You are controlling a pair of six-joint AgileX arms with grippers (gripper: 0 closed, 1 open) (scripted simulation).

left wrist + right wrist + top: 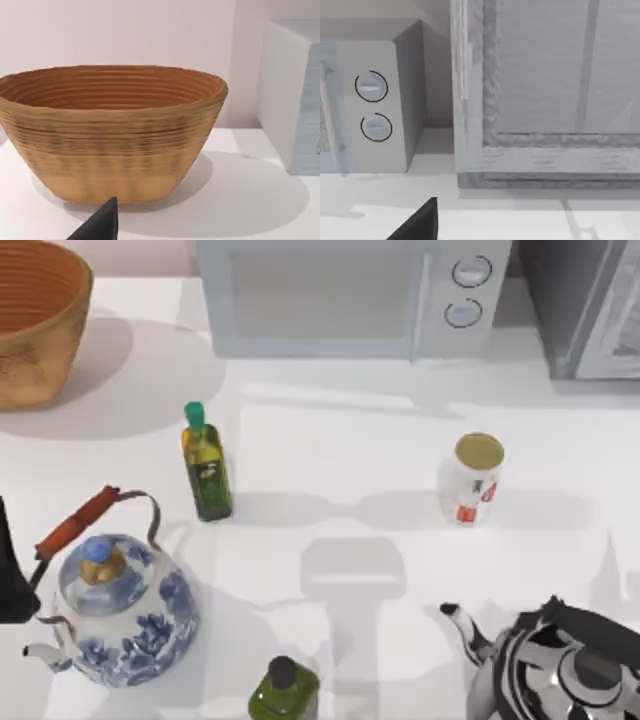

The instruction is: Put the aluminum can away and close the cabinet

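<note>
The aluminum can point(470, 478), white with red marks and a dull gold top, stands upright on the white table right of centre, with nothing holding it. The cabinet point(570, 300) is a dark grey speckled box at the back right corner, and its pale grey framed door panel point(615, 330) runs off the picture's edge. In the right wrist view the cabinet point(545, 100) faces the camera, with a dark part of my right gripper point(420, 222) low in front of it. My left gripper point(100, 227) shows as a dark tip before the basket, and my left arm point(8, 570) sits at the table's left edge.
A woven basket point(35, 315) stands back left and a white microwave point(340, 295) back centre. A green-capped olive oil bottle point(205, 465) stands left of centre. Near the front stand a blue-and-white kettle point(120, 605), a black-capped bottle point(285, 690) and a black-and-white kettle point(550, 665).
</note>
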